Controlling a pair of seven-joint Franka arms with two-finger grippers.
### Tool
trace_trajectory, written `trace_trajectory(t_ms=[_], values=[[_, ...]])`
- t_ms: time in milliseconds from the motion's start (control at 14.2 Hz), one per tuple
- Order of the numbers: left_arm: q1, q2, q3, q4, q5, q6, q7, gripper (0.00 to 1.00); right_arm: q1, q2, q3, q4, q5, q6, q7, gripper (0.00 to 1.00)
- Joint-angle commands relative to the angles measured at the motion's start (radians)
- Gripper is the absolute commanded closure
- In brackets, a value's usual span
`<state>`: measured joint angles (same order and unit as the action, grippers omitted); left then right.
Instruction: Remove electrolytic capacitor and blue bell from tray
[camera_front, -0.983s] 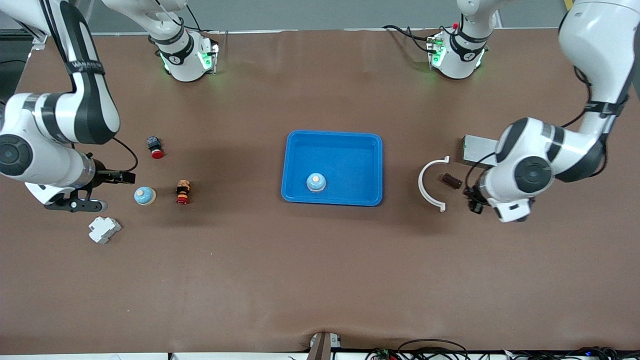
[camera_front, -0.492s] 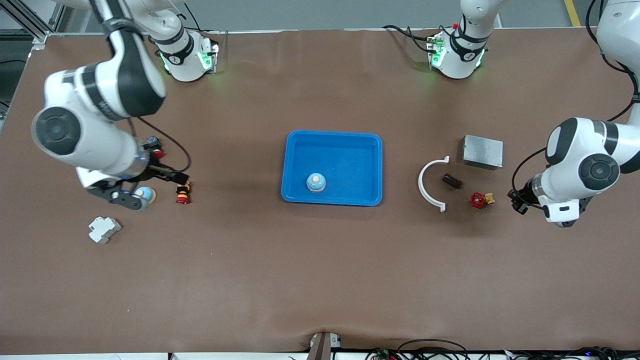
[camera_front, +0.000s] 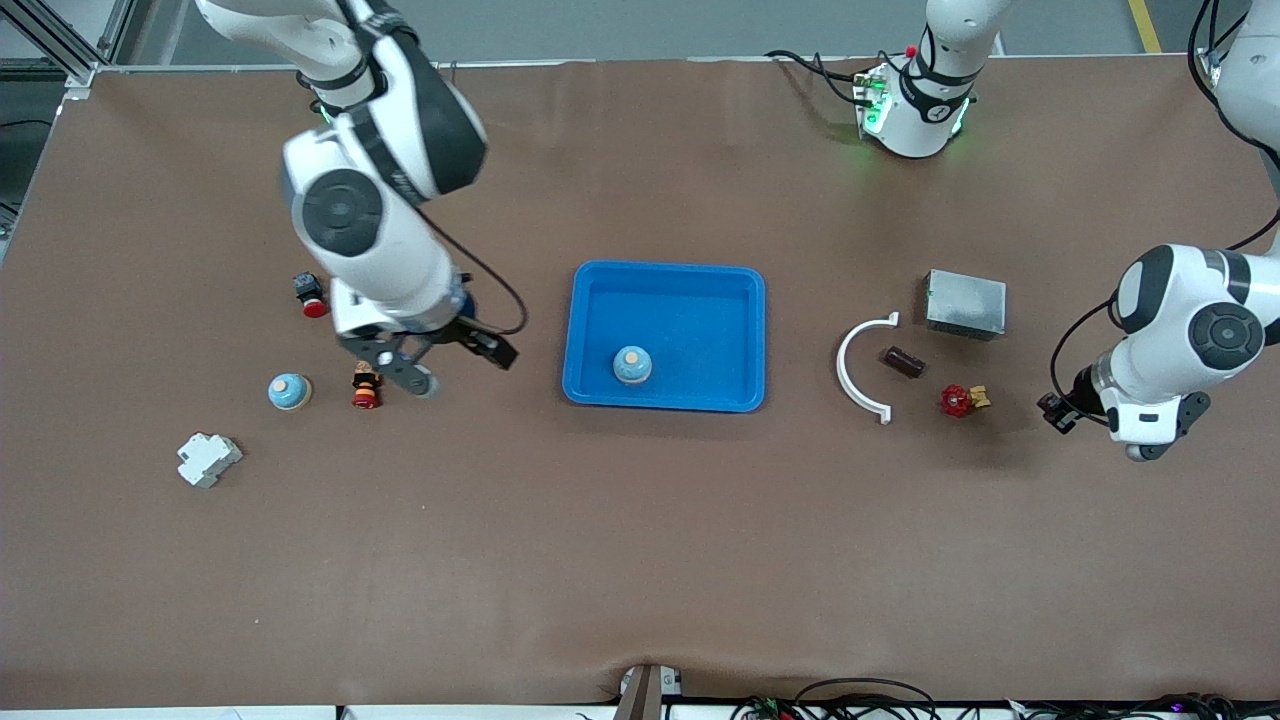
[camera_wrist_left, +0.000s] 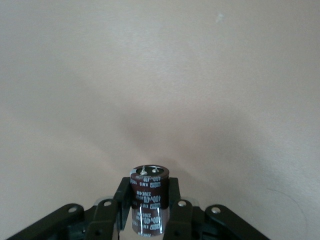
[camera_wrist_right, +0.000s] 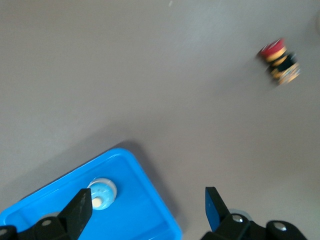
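Note:
My left gripper (camera_front: 1058, 412) hangs over bare table at the left arm's end and is shut on a dark brown capacitor (camera_wrist_left: 148, 199), upright between the fingers (camera_wrist_left: 173, 200). A second brown capacitor (camera_front: 903, 361) lies beside a white arc. A blue bell (camera_front: 632, 364) stands in the blue tray (camera_front: 700, 320). Another bell (camera_front: 289, 391) stands on the table toward the right arm's end. My right gripper (camera_front: 452, 366) is open and empty over the table between a red button and the tray. Its wrist view shows the tray (camera_wrist_right: 145, 200) and the bell (camera_wrist_right: 102, 194) inside.
Two red-capped buttons (camera_front: 366, 385) (camera_front: 310, 294) and a white block (camera_front: 208, 459) lie toward the right arm's end. A white arc (camera_front: 862, 368), a red valve (camera_front: 958, 400) and a metal box (camera_front: 965, 303) lie toward the left arm's end.
The right arm swung from beside the table bell toward the tray, its gripper still open. The left arm carried its capacitor away from the valve toward its end of the table.

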<state>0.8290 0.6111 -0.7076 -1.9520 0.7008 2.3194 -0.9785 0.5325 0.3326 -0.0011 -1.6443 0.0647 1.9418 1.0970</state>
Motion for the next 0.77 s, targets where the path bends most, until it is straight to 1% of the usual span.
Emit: trace_trajectory(t_ms=[0, 281, 562, 632, 702], values=[[0.009, 0.036, -0.012, -0.001, 0.084, 0.021, 0.004, 1.00, 0.064, 0.054, -0.014, 0.029, 0.018, 0.025, 0.081, 0.00], [-0.001, 0.068, -0.012, 0.005, 0.098, 0.048, 0.012, 1.00, 0.173, 0.163, -0.014, 0.056, 0.004, 0.114, 0.248, 0.00], [-0.005, 0.082, -0.012, 0.007, 0.098, 0.048, 0.014, 0.99, 0.216, 0.244, -0.016, 0.081, 0.003, 0.150, 0.296, 0.00], [-0.005, 0.082, -0.012, 0.005, 0.098, 0.046, 0.014, 0.67, 0.219, 0.264, -0.016, 0.081, 0.001, 0.181, 0.322, 0.00], [-0.004, 0.082, -0.012, 0.005, 0.098, 0.046, 0.014, 0.19, 0.221, 0.282, -0.016, 0.081, 0.000, 0.216, 0.339, 0.00]])
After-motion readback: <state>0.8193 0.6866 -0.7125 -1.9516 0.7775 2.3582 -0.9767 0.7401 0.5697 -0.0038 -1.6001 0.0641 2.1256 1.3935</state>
